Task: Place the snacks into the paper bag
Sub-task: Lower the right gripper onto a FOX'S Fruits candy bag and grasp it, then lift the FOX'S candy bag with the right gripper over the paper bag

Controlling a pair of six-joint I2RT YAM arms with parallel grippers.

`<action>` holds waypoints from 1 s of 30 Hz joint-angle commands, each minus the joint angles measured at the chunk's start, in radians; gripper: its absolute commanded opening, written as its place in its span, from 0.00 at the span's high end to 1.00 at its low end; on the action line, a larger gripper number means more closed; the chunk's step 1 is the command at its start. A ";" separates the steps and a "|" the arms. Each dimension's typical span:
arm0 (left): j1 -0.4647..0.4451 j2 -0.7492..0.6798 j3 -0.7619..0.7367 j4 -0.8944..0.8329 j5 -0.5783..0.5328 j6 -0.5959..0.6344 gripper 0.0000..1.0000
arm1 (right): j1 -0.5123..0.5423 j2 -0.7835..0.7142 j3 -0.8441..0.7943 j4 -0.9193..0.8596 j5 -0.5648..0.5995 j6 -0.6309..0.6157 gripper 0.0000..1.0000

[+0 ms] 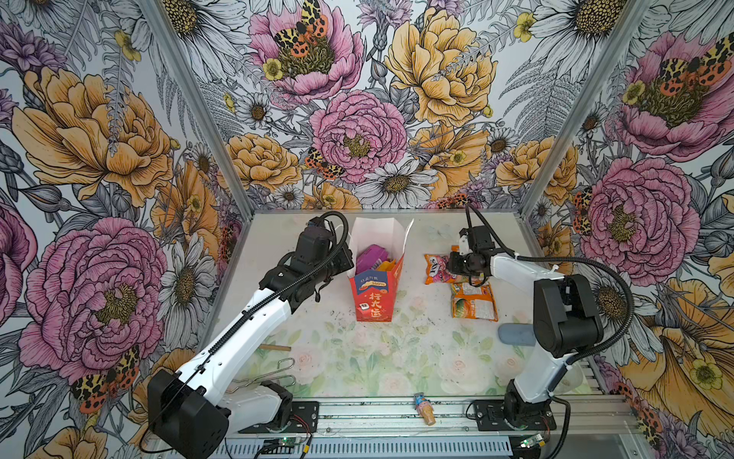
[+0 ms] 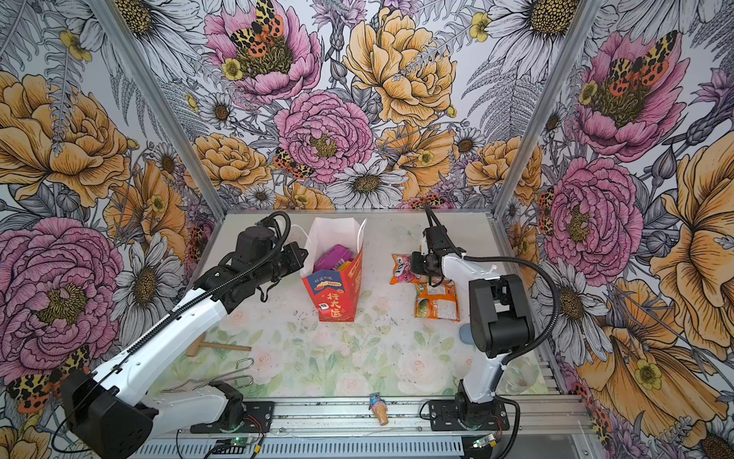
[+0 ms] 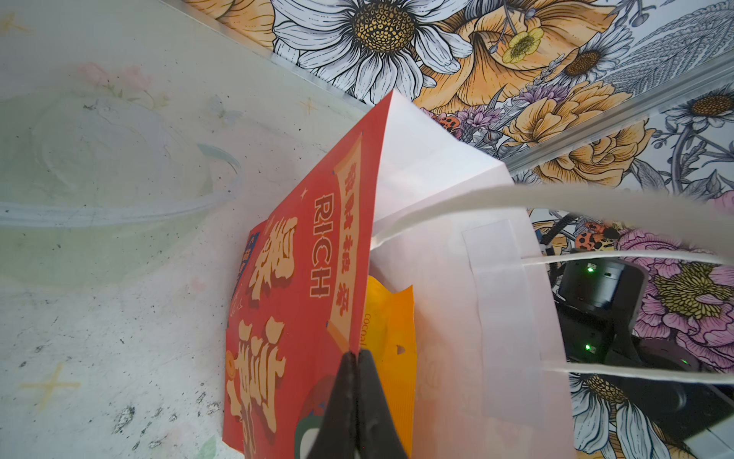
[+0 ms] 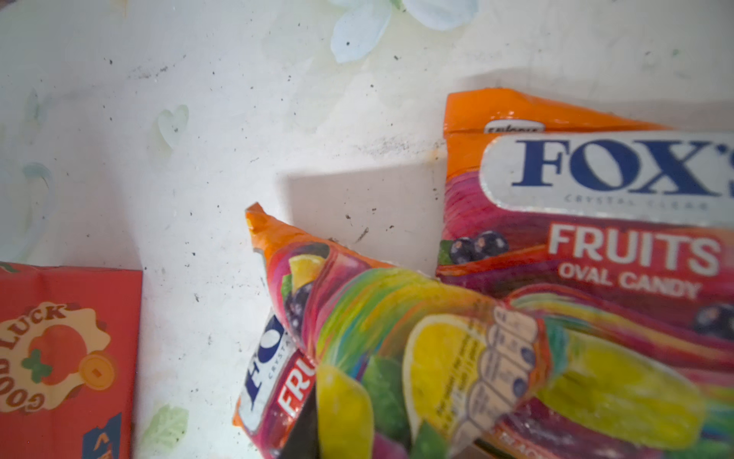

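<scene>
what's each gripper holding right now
Left gripper: closed on the bag rim.
Right gripper: closing on a Fox's packet, which looks bunched up.

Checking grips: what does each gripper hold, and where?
Left gripper: paper bag, red wall's rim. Right gripper: still closing on a FOX'S packet, its crumpled edge.

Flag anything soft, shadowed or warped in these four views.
Left wrist view: paper bag print crisp, its string handles smeared out of focus near the lens. Right wrist view: farther FOX'S candy packet lettering readable, nearer FOX'S packet soft, with a soft-edged shadow on the table between them. Both top views: sharp, evenly lit; frame posts splay outward, wide-angle look.
</scene>
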 commanded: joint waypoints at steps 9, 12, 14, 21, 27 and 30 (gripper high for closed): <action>0.010 -0.017 -0.010 -0.015 0.001 0.006 1.00 | 0.006 -0.289 0.019 0.051 -0.064 -0.019 1.00; 0.010 -0.019 -0.013 -0.014 0.000 0.005 1.00 | 0.007 -0.366 0.045 0.051 -0.067 -0.016 1.00; 0.012 -0.020 -0.015 -0.014 -0.001 0.003 1.00 | 0.013 -0.415 0.070 0.051 -0.068 -0.014 1.00; 0.010 -0.023 -0.016 -0.014 -0.001 0.003 1.00 | 0.073 -0.546 0.230 0.050 -0.043 -0.028 1.00; 0.009 -0.020 -0.015 -0.014 -0.001 0.002 1.00 | 0.146 -0.523 0.468 -0.005 -0.066 -0.065 1.00; 0.007 -0.019 -0.013 -0.014 -0.003 0.000 1.00 | 0.199 -0.466 0.606 -0.057 -0.076 -0.103 1.00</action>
